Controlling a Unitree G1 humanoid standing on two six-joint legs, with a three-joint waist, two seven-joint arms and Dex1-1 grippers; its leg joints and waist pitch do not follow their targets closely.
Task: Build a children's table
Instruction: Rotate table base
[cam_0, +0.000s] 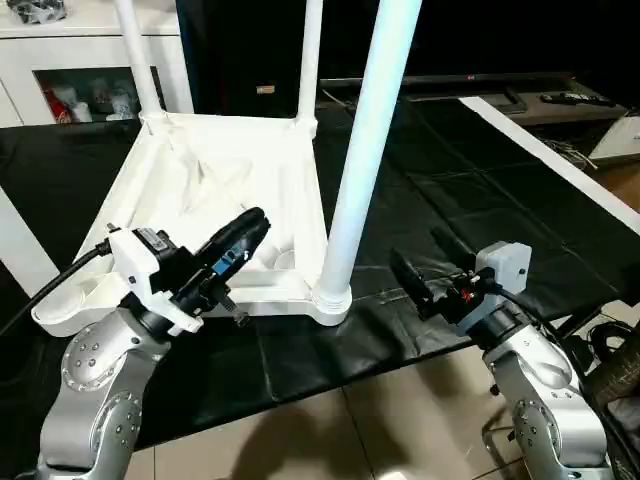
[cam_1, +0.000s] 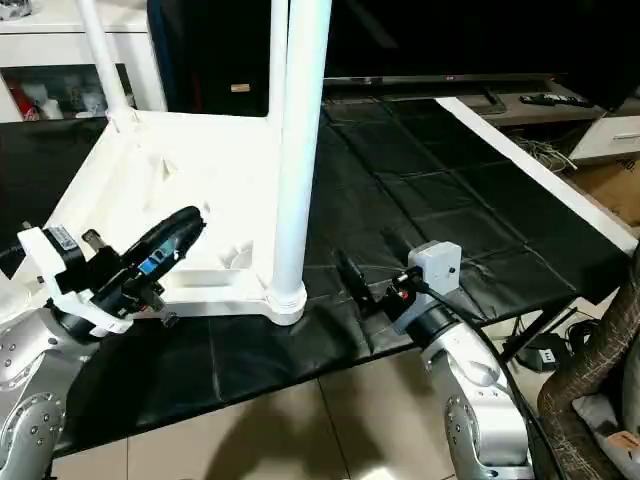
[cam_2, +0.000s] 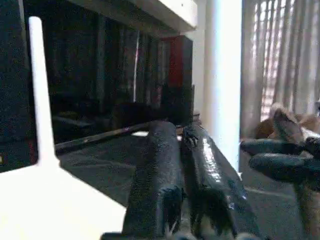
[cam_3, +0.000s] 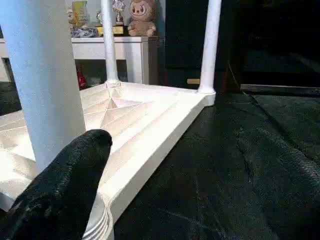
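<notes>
The children's table (cam_0: 230, 190) lies upside down on a black mat, its ribbed underside facing up. Four white legs stand up from its corners: two near ones and two far ones (cam_0: 135, 60) (cam_0: 310, 60). My left gripper (cam_0: 255, 222) hovers over the near part of the underside. Its fingers (cam_2: 170, 165) are pressed together with nothing between them. Just right of the near right leg's base, my right gripper (cam_0: 420, 262) stands open and empty, low over the mat, with one black finger (cam_3: 65, 190) beside that leg.
A white glass-door cabinet (cam_0: 90, 60) stands at the back left. A low dark shelf with a remote (cam_0: 570, 98) runs along the back right. The mat's front edge (cam_0: 300, 385) drops to tiled floor (cam_0: 350, 430). Cables (cam_0: 610, 350) hang at the right.
</notes>
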